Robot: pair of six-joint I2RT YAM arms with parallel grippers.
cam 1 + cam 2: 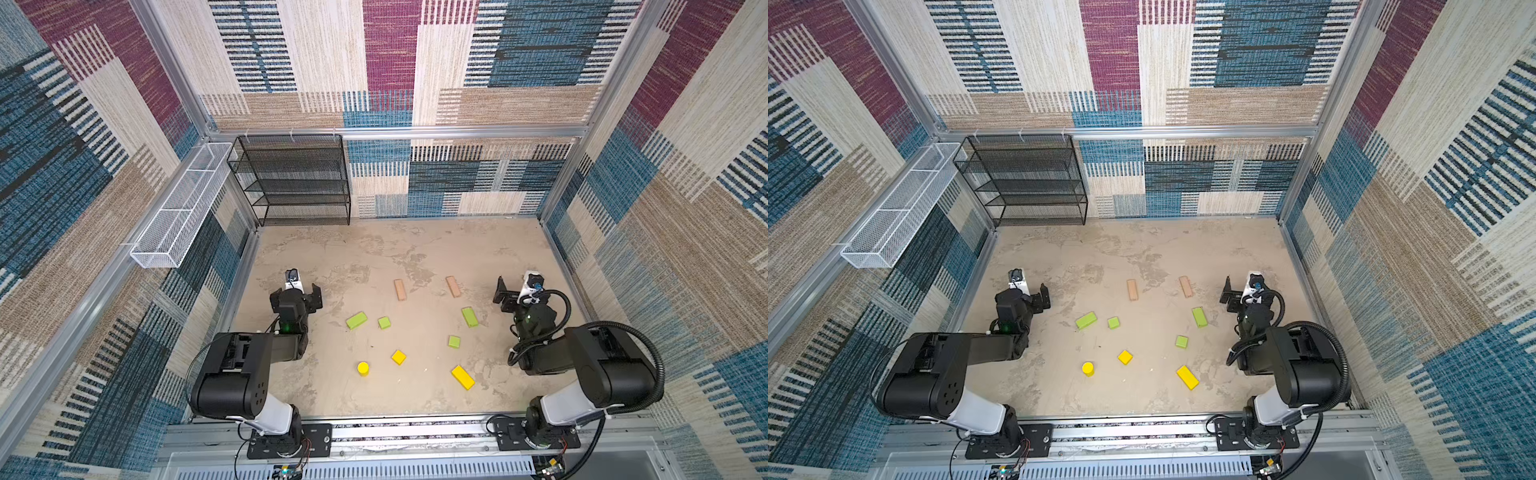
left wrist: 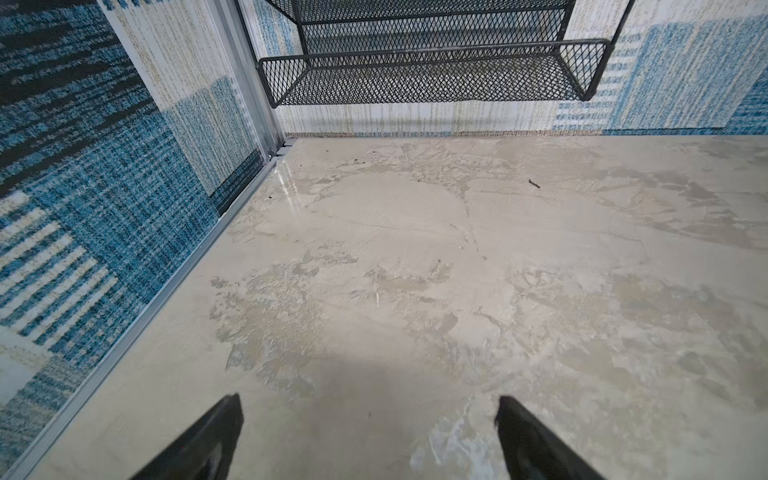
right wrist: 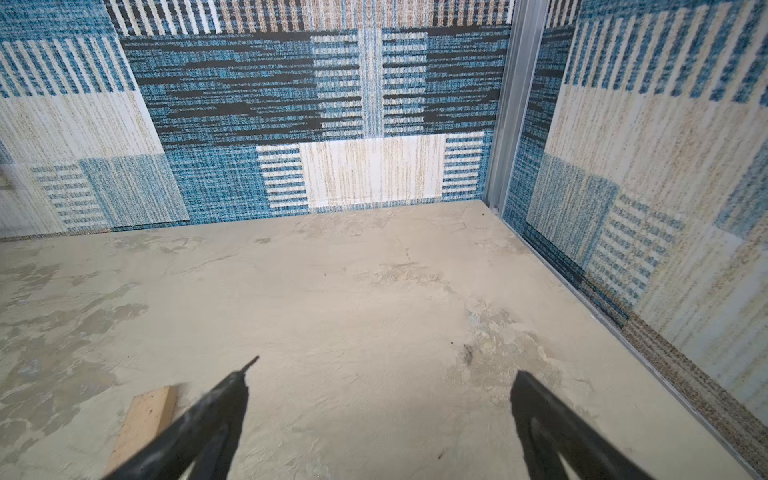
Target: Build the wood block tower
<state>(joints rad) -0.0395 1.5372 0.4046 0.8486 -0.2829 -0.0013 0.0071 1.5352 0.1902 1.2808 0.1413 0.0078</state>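
The wood blocks lie apart and flat on the beige floor in both top views, and no tower is in view. Two tan planks (image 1: 400, 289) (image 1: 453, 286) lie farthest back. Lime-green blocks (image 1: 356, 321) (image 1: 384, 323) (image 1: 470, 317) (image 1: 454, 342) are spread mid-floor. Nearer the front are a yellow cube (image 1: 398, 357), a yellow cylinder (image 1: 363, 368) and a yellow bar (image 1: 463, 377). My left gripper (image 1: 296, 296) (image 2: 370, 409) hangs open over bare floor, left of the blocks. My right gripper (image 1: 519, 291) (image 3: 384, 372) is open and empty, beside a tan plank (image 3: 143, 419).
A black mesh shelf (image 1: 295, 178) (image 2: 432, 70) stands against the back wall at the left. A white wire basket (image 1: 178, 208) hangs on the left wall. Carpeted walls with metal rails enclose the floor on three sides.
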